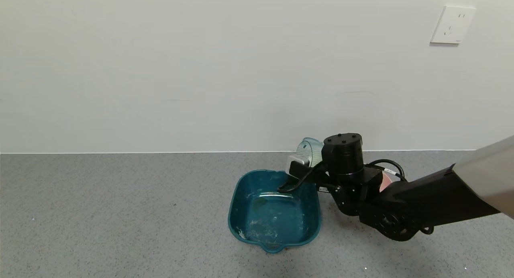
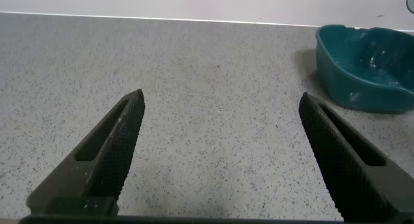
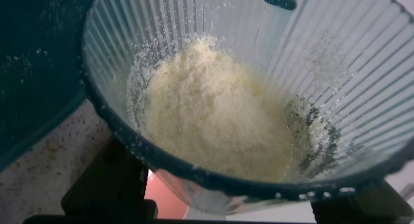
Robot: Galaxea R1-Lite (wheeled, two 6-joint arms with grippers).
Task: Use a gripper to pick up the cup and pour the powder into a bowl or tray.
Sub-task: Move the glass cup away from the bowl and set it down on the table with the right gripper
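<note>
One light, thin-walled cup [image 1: 308,150] is being clamped mid-wall by the right end effector [image 1: 299,165]; squeezing risks buckling.

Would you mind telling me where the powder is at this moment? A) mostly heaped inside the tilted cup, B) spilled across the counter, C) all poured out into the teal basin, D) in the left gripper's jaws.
A: the right wrist view shows the powder heaped inside the cup, held by the right gripper at the basin.
</note>
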